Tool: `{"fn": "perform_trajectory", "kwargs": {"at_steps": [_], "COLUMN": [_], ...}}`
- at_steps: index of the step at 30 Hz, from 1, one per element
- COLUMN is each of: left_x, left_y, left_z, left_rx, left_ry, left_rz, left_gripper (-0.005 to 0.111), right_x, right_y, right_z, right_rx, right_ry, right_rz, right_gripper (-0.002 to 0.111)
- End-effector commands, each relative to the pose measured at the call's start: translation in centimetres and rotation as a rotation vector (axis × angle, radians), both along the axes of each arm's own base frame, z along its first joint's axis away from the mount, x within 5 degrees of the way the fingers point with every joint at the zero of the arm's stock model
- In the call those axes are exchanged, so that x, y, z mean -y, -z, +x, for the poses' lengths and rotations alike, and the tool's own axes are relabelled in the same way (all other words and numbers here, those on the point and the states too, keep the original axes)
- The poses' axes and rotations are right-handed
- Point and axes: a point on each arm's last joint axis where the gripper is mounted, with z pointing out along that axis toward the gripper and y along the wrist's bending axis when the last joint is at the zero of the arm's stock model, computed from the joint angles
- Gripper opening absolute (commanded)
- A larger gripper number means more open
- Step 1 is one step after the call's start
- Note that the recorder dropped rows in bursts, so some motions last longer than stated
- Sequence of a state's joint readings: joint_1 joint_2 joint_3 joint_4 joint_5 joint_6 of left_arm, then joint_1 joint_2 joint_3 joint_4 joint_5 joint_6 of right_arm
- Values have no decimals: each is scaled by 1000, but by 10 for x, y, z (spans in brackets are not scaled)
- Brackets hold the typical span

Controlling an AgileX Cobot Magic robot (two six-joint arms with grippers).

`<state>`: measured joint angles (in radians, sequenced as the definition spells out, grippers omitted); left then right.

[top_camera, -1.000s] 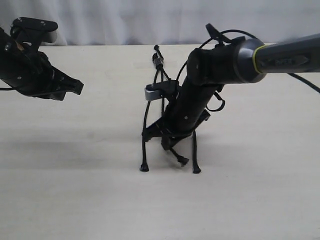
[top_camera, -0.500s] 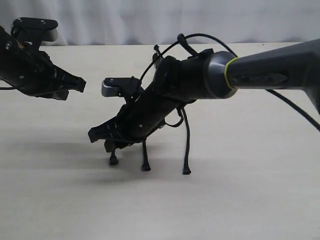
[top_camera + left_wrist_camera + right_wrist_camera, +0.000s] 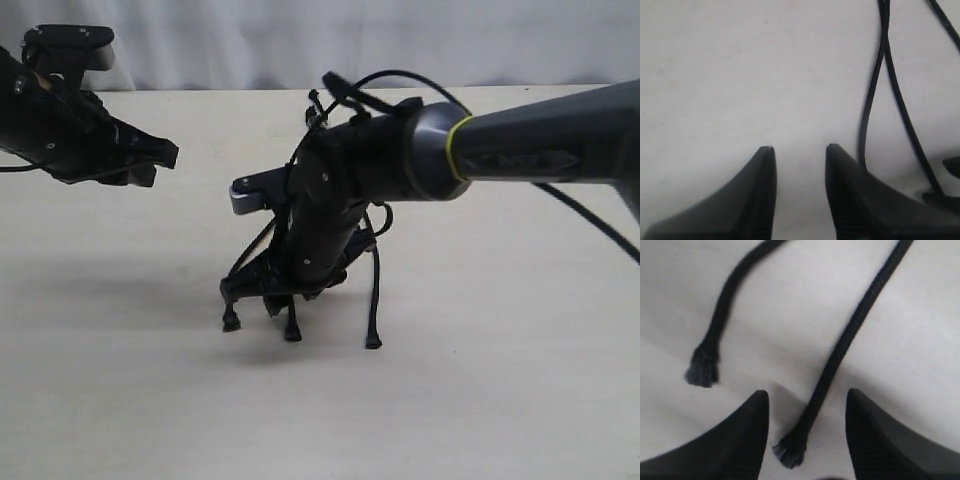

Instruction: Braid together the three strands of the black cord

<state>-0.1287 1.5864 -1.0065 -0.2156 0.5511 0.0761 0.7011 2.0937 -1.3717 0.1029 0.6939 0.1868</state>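
Note:
The black cord lies on the table with its bound head [image 3: 315, 104] at the far side. Its three strands run toward me and end in flared tips: the left strand [image 3: 231, 321], the middle strand [image 3: 292, 332] and the right strand [image 3: 373, 300]. My right gripper [image 3: 264, 298] reaches across the middle and hangs low over the left two tips. It [image 3: 807, 396] stands open, with one strand [image 3: 840, 352] and its tip lying loose between the fingers and a second strand's tip [image 3: 701, 371] beside it. My left gripper [image 3: 162, 160] [image 3: 799, 148] is open and empty, off to the left; two strands [image 3: 883, 75] show beside it.
The pale table [image 3: 500, 400] carries only the cord. The right arm's thick body and glossy cables [image 3: 400, 160] cover the middle part of the strands. A white curtain [image 3: 300, 40] backs the far edge.
The right gripper carried one strand's tip leftward across another, then swung back right and now hangs over the left two tips. The left gripper edged slightly right.

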Motion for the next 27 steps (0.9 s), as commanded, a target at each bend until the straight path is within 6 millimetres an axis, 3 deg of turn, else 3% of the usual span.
{"fn": "perform_trajectory", "kwargs": {"at_steps": [1, 4, 9, 16, 21, 27], "left_x": [3, 5, 6, 6, 7, 7], "left_y": [-6, -7, -7, -7, -9, 2], "left_z": [4, 5, 5, 5, 8, 20], "left_rx": [55, 65, 60, 53, 93, 130], "left_ry": [-22, -42, -50, -54, -83, -107], "left_rz": [-33, -63, -82, -91, -122, -123], "left_gripper": [32, 32, 32, 32, 32, 32], "right_x": [-1, 2, 6, 45, 76, 108], "right_y": [20, 24, -7, -40, -36, 0], "right_z": [-3, -5, -5, 1, 16, 34], "right_rx": [-6, -23, 21, 19, -7, -15], "right_ry": [-23, -42, -51, -55, 1, 50], "right_rz": [-95, -141, -122, -297, -352, -342], "right_gripper": [37, 5, 4, 4, 4, 4]}}
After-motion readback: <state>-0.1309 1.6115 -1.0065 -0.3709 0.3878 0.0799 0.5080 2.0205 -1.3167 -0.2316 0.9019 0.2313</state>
